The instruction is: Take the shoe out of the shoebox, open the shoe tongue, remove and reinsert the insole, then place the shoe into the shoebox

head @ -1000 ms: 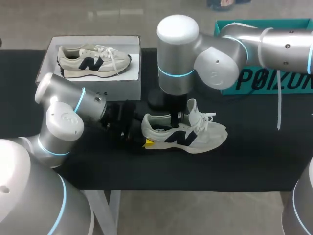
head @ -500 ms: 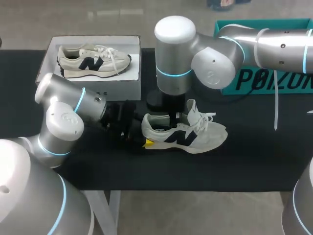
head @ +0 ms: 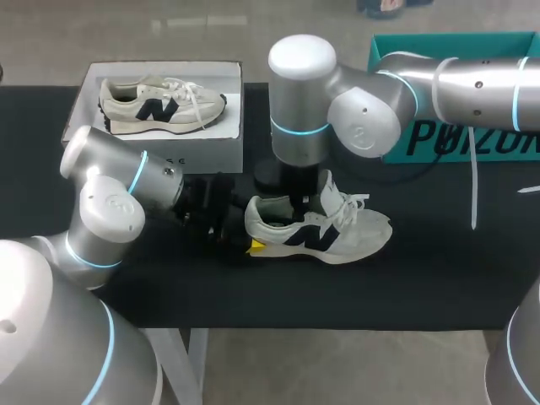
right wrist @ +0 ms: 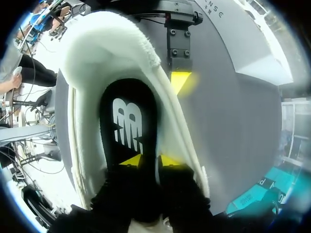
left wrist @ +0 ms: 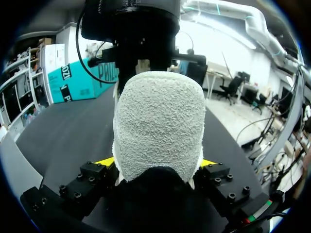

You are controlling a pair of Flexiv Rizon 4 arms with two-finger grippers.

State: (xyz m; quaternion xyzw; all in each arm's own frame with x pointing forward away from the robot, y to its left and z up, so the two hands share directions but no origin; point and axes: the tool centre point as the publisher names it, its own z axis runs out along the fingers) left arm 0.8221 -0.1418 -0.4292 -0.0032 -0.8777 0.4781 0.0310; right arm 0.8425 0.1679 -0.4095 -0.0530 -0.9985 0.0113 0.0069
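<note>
Head view: the shoe [head: 325, 229] lies on its sole on the table [head: 422, 287], in front of the shoebox [head: 211, 153]; the left gripper [head: 249, 243] is at its heel and the right gripper [head: 297, 201] reaches down into its opening. Left wrist view: the left gripper [left wrist: 155, 164] clamps the heel from both sides. Right wrist view: the right gripper [right wrist: 149, 161] sits inside the shoe on the black insole [right wrist: 124, 121]; whether it grips cannot be told.

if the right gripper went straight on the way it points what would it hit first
The insole. The right gripper points down into the shoe opening, with the black insole directly ahead. It may be touching it; depth is unclear.
</note>
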